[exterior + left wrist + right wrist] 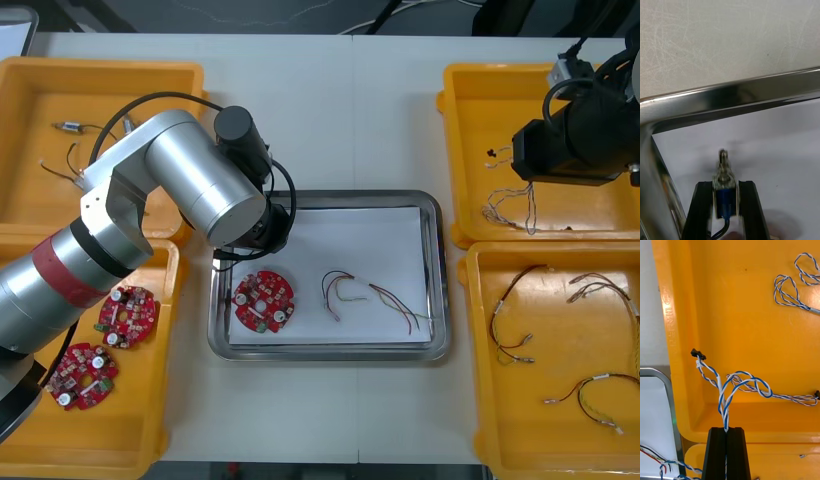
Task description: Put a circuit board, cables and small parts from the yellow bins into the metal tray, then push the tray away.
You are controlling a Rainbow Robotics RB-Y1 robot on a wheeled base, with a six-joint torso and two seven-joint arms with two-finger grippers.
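My left gripper is opening to let go of a small metal part with a blue body, just above the white inside of the metal tray near its corner. In the front view my left arm reaches over the left end of the tray. A round red circuit board and red and black cables lie in the tray. My right gripper is shut on a twisted blue and white cable, which hangs over the far right yellow bin.
Two red circuit boards lie in the near left bin. The far left bin holds small parts with thin wires. Several cables lie in the near right bin. Another blue and white cable rests in the far right bin.
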